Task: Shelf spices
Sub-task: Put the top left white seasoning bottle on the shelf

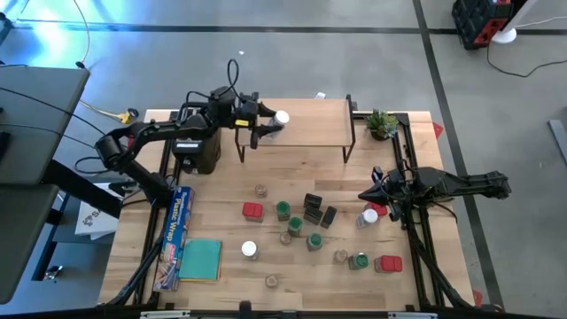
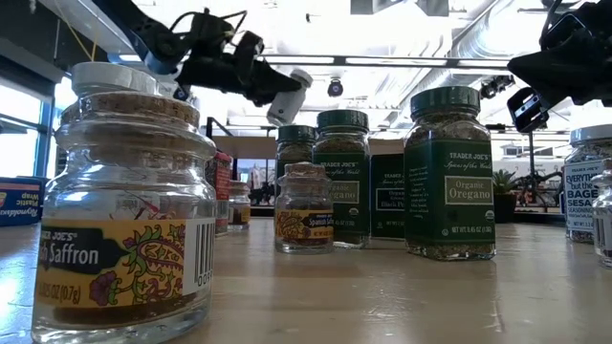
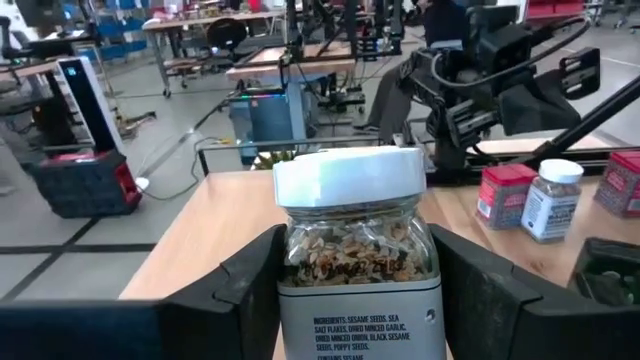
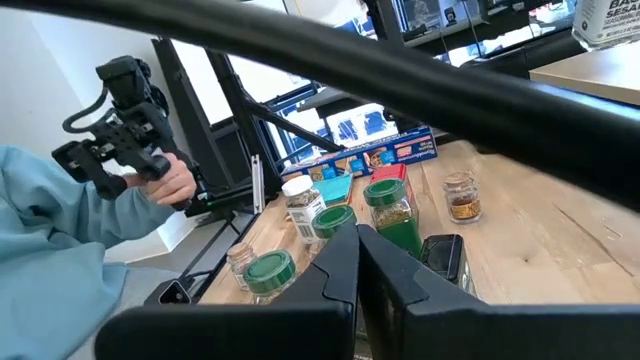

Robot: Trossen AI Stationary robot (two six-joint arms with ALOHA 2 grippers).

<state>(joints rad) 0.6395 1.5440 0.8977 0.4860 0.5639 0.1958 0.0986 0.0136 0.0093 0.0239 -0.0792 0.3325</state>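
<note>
Holding a white-lidded jar (image 3: 355, 245) above the shelf (image 1: 310, 124).
Left gripper (image 1: 266, 124) clamps it; right gripper (image 1: 376, 197) is closed, empty.

The right hand (image 4: 357, 262), fingers pressed together, hangs over the bench (image 4: 560, 230) above green-lidded jars (image 4: 392, 212); beyond the bench edge, a person's sleeve (image 4: 60, 240).

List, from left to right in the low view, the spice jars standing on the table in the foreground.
Saffron jar → small brown-topped jar → green-lidded jar → oregano jar → white-labelled jar at the right edge.
</note>
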